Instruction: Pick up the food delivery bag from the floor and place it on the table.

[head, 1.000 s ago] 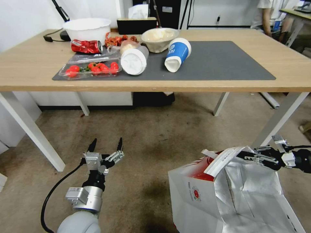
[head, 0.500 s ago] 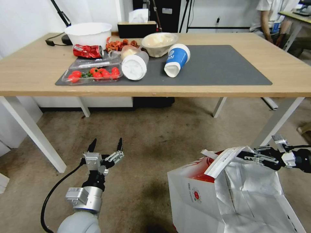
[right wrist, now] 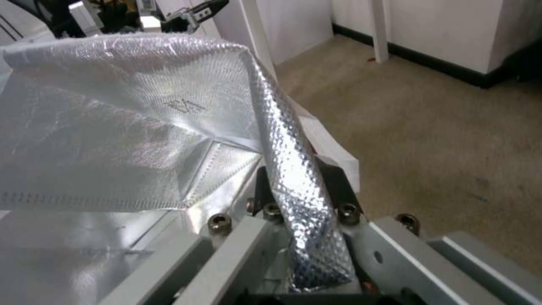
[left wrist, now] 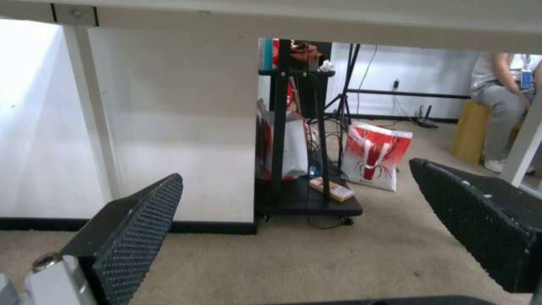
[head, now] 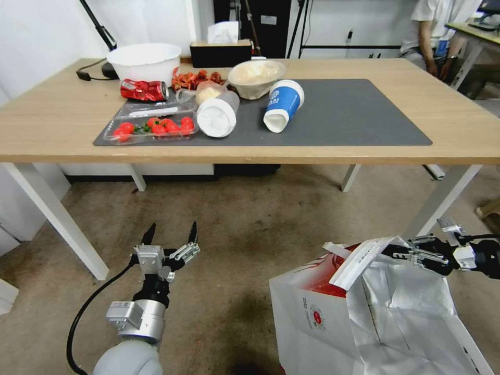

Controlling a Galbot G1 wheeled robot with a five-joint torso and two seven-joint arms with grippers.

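Silver-grey left arm [head: 133, 325] with looping black cable [head: 88, 312], black mesh-textured jaws, bolted metal brackets.

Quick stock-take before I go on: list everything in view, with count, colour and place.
food delivery bag: 1, white-red, silver lining, rim held up over floor.
table: 1, light wood, white legs.
mat: 1, dark grey, on table.
tomato tray: 1, clear, on mat, left.
crushed can: 1, red.
bowls: 2, white, at back.
cups: 2, blue and white, lying tipped over.
tissue box: 1, black.
left gripper: open, above floor.
right gripper: shut on bag rim.
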